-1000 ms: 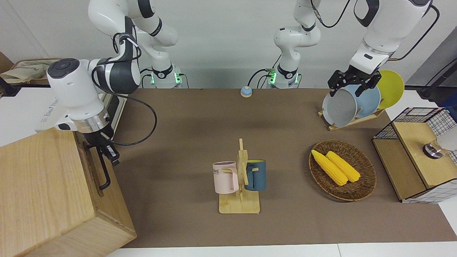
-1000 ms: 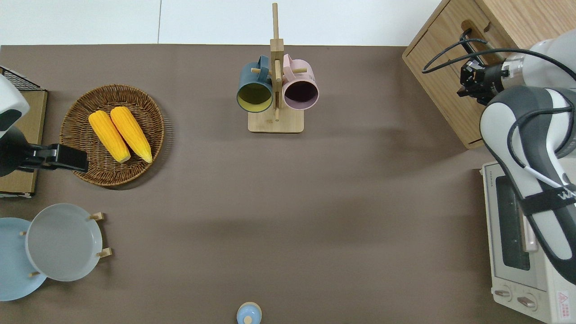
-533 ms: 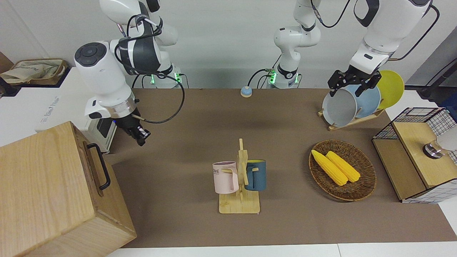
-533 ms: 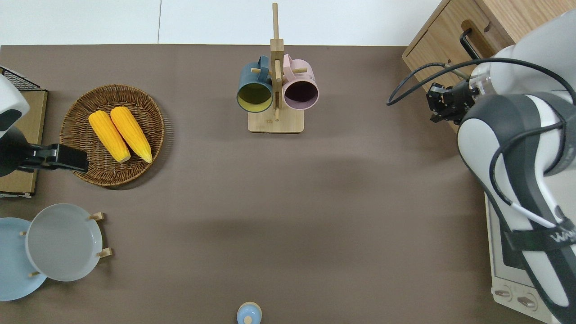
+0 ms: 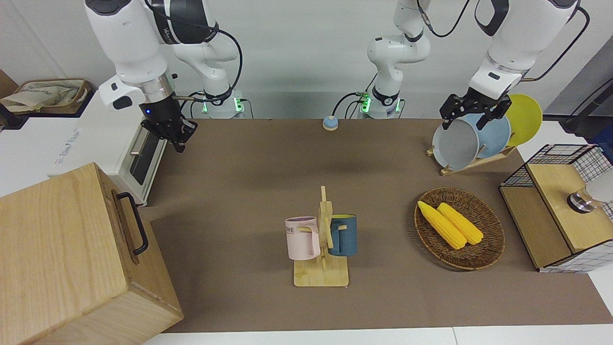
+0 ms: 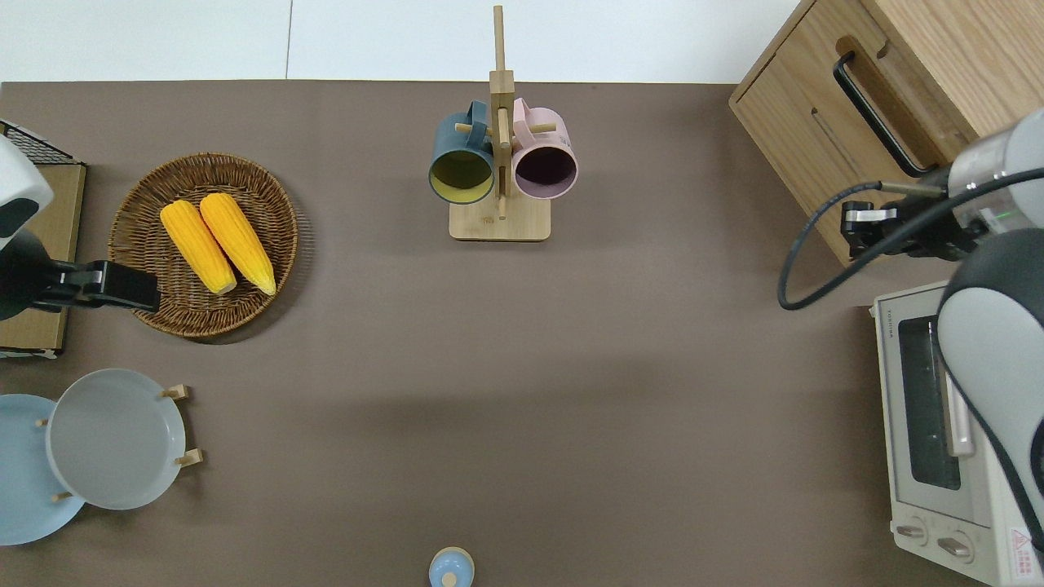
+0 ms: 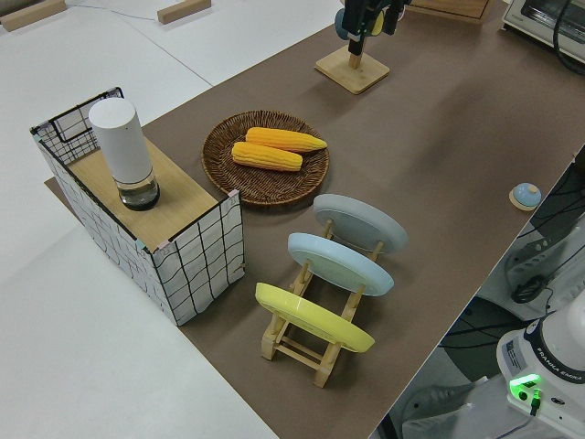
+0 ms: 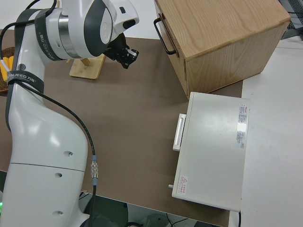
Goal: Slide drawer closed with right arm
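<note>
The drawer [image 5: 125, 225] sits pushed in, its front level with the front of the big light-wood box [image 5: 57, 254]. Its black loop handle [image 6: 877, 110] is free, and it also shows in the right side view [image 8: 163, 34]. My right gripper [image 5: 176, 136] hangs clear of the box. In the overhead view my right gripper [image 6: 855, 231] is in front of the box's corner nearest the robots, between the box and the white oven [image 6: 930, 424]. It holds nothing. My left arm is parked, and its gripper [image 5: 463, 120] is open.
A mug stand [image 5: 322, 249] with a pink and a blue mug is mid-table. A wicker basket [image 5: 488, 239] holds two corn cobs. A plate rack [image 5: 471, 163], a wire-mesh rack [image 5: 560, 211] and a small blue bell [image 5: 330, 123] are also on the table.
My right gripper has left the drawer handle, risen and drawn back toward the robots, to a spot near the oven. The drawer and the left arm have not moved.
</note>
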